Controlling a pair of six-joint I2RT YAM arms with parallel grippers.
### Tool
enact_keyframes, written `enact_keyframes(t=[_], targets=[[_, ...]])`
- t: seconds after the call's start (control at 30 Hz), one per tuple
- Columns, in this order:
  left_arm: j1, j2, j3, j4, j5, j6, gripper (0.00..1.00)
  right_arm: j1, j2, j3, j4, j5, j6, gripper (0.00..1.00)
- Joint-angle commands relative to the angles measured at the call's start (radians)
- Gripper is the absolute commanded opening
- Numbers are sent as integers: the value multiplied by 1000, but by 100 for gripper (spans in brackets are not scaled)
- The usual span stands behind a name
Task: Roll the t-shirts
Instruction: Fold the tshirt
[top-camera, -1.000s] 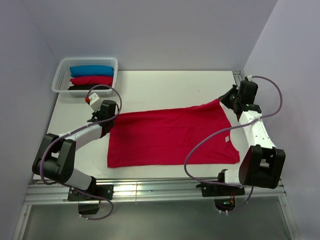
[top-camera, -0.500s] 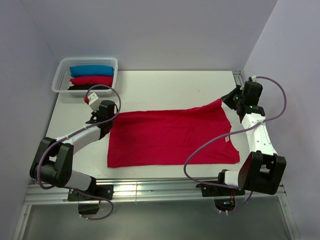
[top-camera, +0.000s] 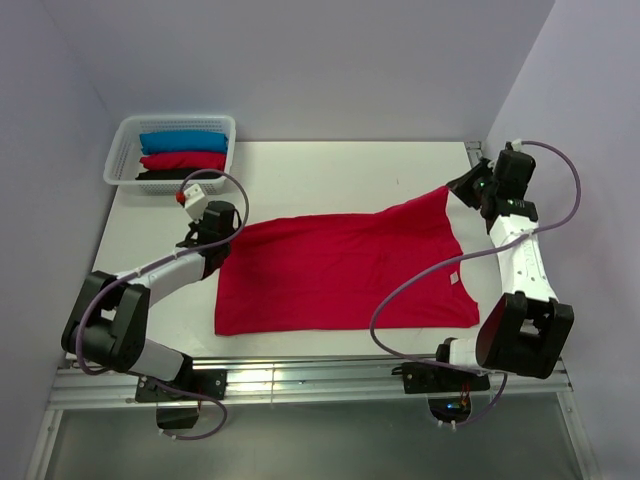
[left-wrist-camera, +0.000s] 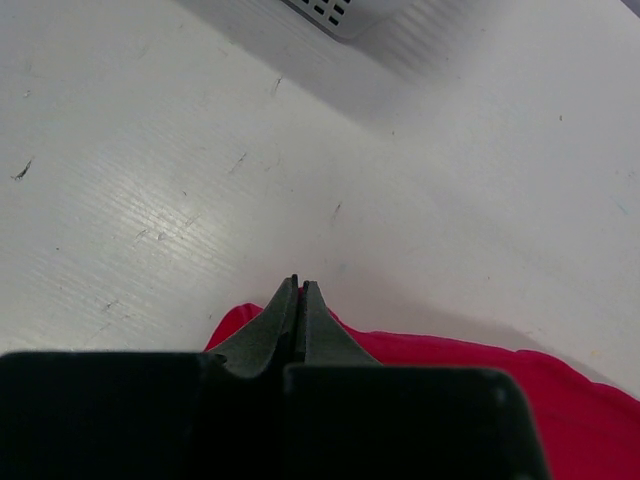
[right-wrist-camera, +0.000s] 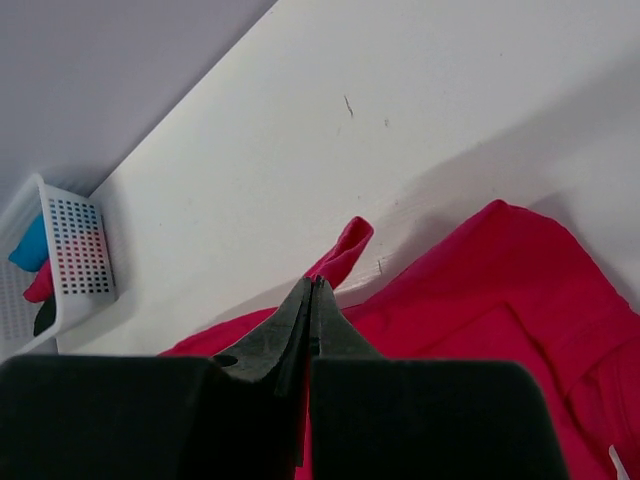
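A crimson-red t-shirt (top-camera: 340, 272) lies spread on the white table, its pale neck label (top-camera: 453, 280) near the right side. My left gripper (top-camera: 222, 232) is shut on the shirt's far left corner, which shows red in the left wrist view (left-wrist-camera: 420, 352) round the closed fingertips. My right gripper (top-camera: 458, 192) is shut on the shirt's far right corner and holds it lifted off the table. In the right wrist view a fold of red cloth (right-wrist-camera: 345, 250) sticks out past the closed tips.
A white lattice basket (top-camera: 120, 152) stands at the far left with rolled blue (top-camera: 183, 141), red (top-camera: 182, 160) and black (top-camera: 160, 175) shirts in it. The basket's corner shows in both wrist views (left-wrist-camera: 340, 10) (right-wrist-camera: 78, 250). Walls close in on the left, back and right.
My right gripper has risen, pulling the shirt's far right corner up. My left gripper has shifted slightly toward the back with its corner.
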Motion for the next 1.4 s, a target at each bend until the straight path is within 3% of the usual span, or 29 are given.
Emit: enact_keyframes(t=[0.0,0.83,1.37], targets=[[-3,14,34,25,-12,9,0,-16,4,39,13,-29,9,0],[-1,-92,-31,3,-5,-19,0,-39,-149,-94,5,-28,9,0],[-1,-97,-72,9,-11,-51,0,-39,-287,-248,39,52,32,0]])
